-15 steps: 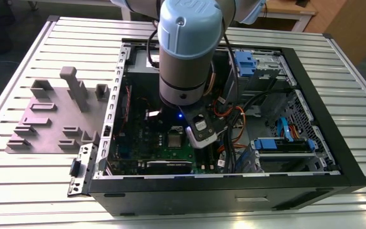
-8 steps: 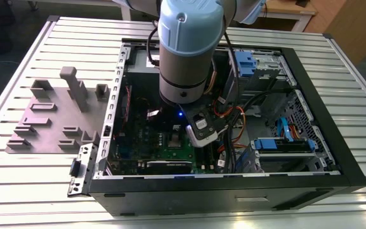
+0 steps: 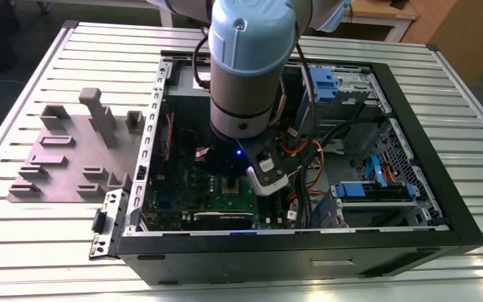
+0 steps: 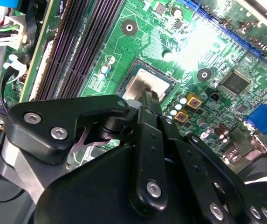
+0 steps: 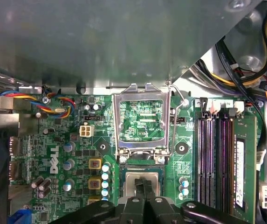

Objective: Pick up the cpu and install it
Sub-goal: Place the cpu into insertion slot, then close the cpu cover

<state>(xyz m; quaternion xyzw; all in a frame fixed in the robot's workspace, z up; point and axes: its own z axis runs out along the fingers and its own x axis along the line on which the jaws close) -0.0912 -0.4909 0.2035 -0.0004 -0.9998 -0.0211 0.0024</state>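
Black gripper (image 5: 143, 186) links crowd the foreground in both wrist views, fingers pinched together and holding nothing, tips directly over the cpu (image 5: 131, 181). It lies flat in the socket (image 5: 164, 183), square to it, straight beneath the hand. Beyond the socket the load plate (image 5: 116, 121) stands hinged open. Memory slots (image 5: 217, 158) run beside the socket on the green motherboard (image 5: 72, 140).

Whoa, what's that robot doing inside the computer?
A robot arm reaches down into an open computer case. Its gripper, fingers shut together, is right over the cpu, which seems to sit in its socket on the green motherboard. The socket's metal hold-down frame stands flipped open, so the chip isn't clamped in.
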